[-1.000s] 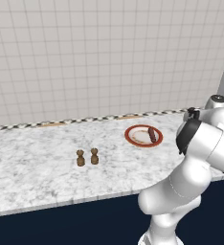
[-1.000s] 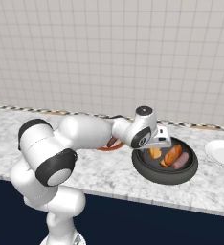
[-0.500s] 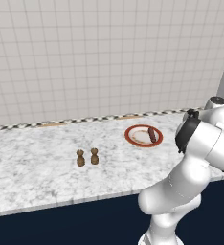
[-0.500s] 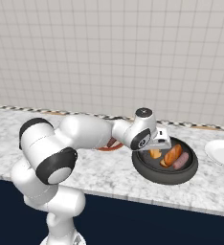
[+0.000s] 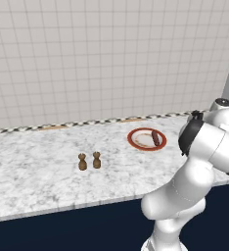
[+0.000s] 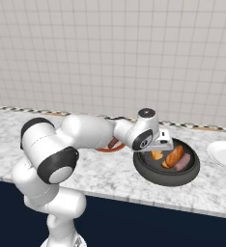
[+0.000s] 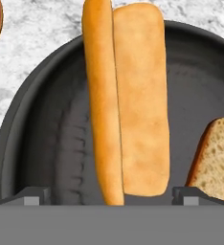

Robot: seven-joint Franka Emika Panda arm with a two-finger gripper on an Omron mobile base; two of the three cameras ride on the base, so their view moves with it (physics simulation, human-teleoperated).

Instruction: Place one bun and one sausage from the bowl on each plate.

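The dark bowl (image 6: pixel 146 170) sits on the counter's right part. My gripper (image 7: pixel 111 196) hangs open just over it. A long orange-tan bun (image 7: pixel 133 105) lies lengthwise between the two fingertips (image 7: pixel 35 195), not gripped. From the right base view the hand (image 6: pixel 156 141) covers part of that bun (image 6: pixel 157 155). A second bun (image 6: pixel 174 156) and a brown sausage (image 6: pixel 182 162) lie beside it in the bowl. The red-rimmed plate (image 5: pixel 136 142) holds one sausage (image 5: pixel 156 138). The white plate (image 6: pixel 223 153) stands bare at the far right.
Two small brown shakers (image 5: pixel 89 161) stand mid-counter, left of the red-rimmed plate. A tiled wall backs the marble counter (image 5: pixel 38 166), whose front edge drops to dark cabinets. My arm stretches across in front of the red-rimmed plate (image 6: pixel 105 148).
The hand has dipped slightly toward the bowl. The jaws stay wide open, and the food and plates have not moved.
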